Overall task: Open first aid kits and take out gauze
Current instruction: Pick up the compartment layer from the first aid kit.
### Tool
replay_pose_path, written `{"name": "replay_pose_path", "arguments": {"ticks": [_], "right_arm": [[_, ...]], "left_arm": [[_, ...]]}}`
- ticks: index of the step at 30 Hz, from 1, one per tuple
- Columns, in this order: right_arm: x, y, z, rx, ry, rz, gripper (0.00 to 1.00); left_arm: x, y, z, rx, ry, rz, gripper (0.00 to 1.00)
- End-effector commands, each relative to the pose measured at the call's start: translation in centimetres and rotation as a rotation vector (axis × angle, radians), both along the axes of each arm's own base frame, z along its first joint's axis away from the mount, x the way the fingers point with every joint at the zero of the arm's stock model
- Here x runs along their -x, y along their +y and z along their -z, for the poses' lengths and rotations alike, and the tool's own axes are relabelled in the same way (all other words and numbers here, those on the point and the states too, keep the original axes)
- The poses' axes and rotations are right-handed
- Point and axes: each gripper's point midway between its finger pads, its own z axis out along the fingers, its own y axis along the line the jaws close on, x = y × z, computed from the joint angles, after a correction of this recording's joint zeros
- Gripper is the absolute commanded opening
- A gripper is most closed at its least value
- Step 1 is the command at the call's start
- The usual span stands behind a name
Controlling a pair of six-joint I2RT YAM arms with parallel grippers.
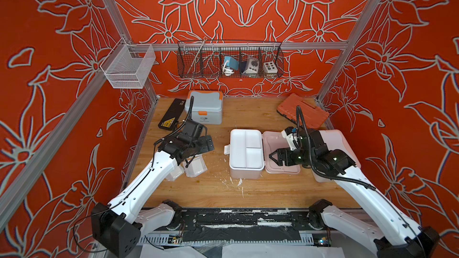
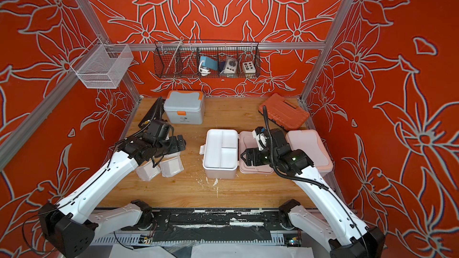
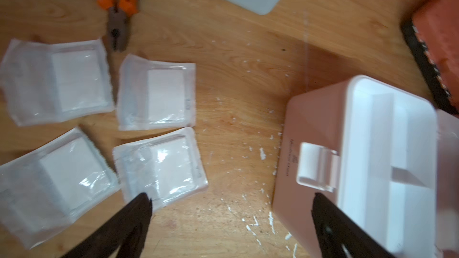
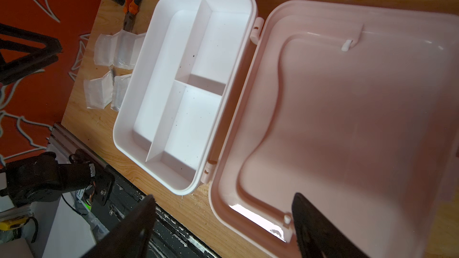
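Note:
Several gauze packets (image 3: 159, 93) lie flat on the wooden table at the left, seen in both top views (image 1: 197, 168) (image 2: 171, 167). My left gripper (image 3: 231, 202) hangs open well above the table, to the right of them, nothing between its fingers. The white first aid kit with peach trim stands open mid-table: its divided tray (image 1: 246, 153) (image 4: 183, 90) is empty and its lid (image 4: 347, 120) lies flat beside it. My right gripper (image 4: 223, 201) (image 1: 272, 158) is open over the lid's near edge. A blue-grey kit with orange trim (image 1: 203, 106) stands shut at the back left. A pale pink kit (image 1: 334, 142) sits shut at the right, under my right arm.
Orange-handled pliers (image 3: 119, 8) lie beyond the gauze. A flat black case with a yellow label (image 1: 171, 115) sits at the back left, and a ribbed orange-red tool case (image 1: 303, 111) at the back right. A black wire basket (image 1: 229, 59) and a white mesh basket (image 1: 129, 67) hang on the frame.

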Motion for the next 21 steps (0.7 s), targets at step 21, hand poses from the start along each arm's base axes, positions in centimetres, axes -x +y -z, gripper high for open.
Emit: {"name": "replay_pose_path", "arguments": {"ticks": [21], "right_arm": [[-0.8, -0.1, -0.5, 0.047, 0.019, 0.014, 0.86]], "left_arm": [[0.9, -7.5, -4.9, 0.312, -0.419, 0.325, 0.98]]}}
